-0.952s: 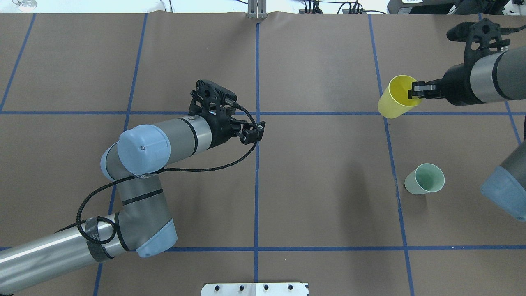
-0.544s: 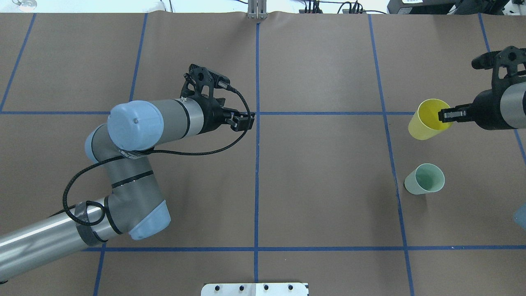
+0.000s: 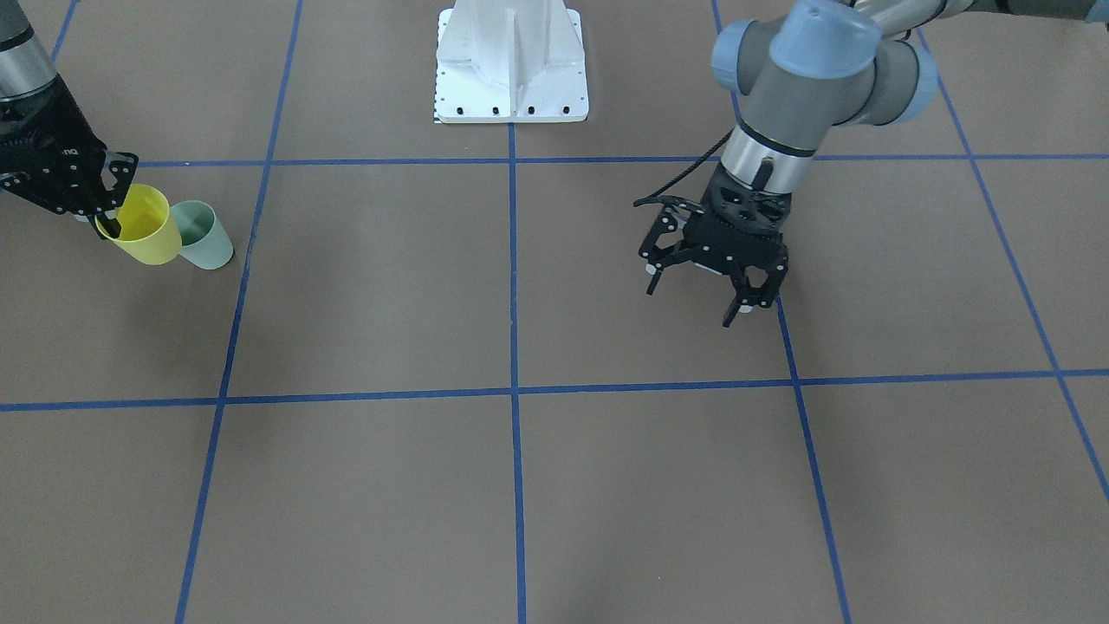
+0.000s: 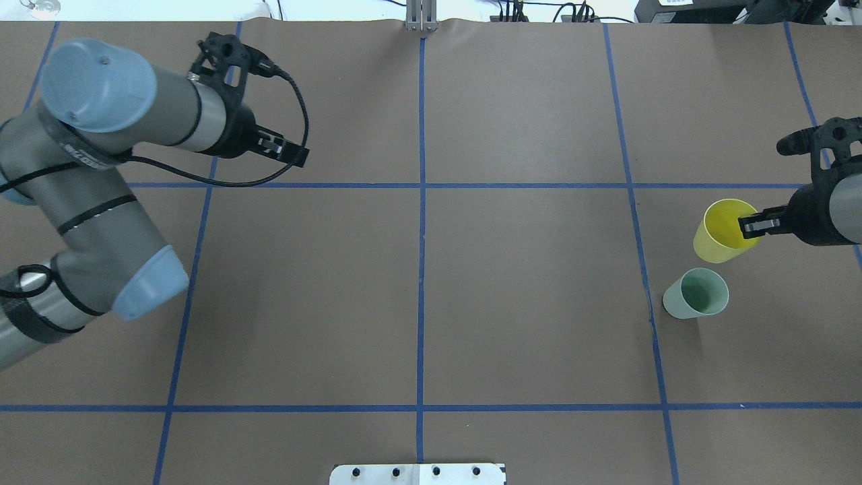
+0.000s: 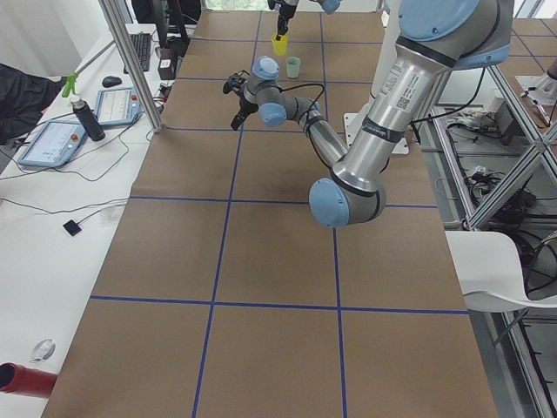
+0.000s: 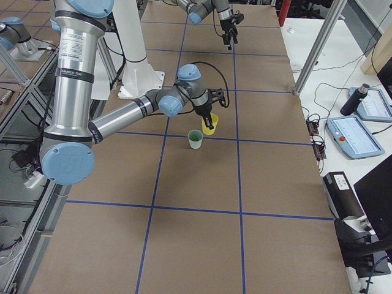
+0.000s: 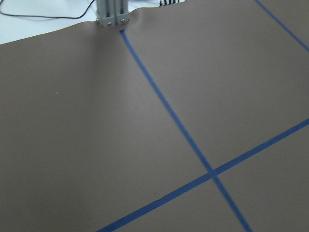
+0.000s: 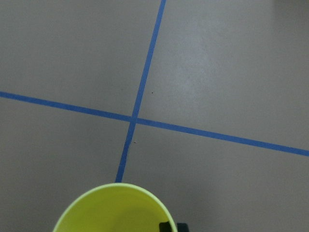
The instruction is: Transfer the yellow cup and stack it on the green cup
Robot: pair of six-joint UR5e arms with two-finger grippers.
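Observation:
The yellow cup hangs tilted above the table at the right, held by its rim. My right gripper is shut on that rim, one finger inside the cup. The cup also shows in the front view and at the bottom of the right wrist view. The green cup stands upright on the table just nearer the robot than the yellow cup, empty; it also shows in the front view. My left gripper is open and empty, far off over the table's left half.
Blue tape lines cross the brown table cover. The white robot base plate stands at the robot's edge of the table. A metal post stands at the far edge. Desks with tablets lie beyond that edge.
My right gripper has carried the yellow cup right and toward the robot, closer to the green cup. My left arm has drawn back to the left and far side.

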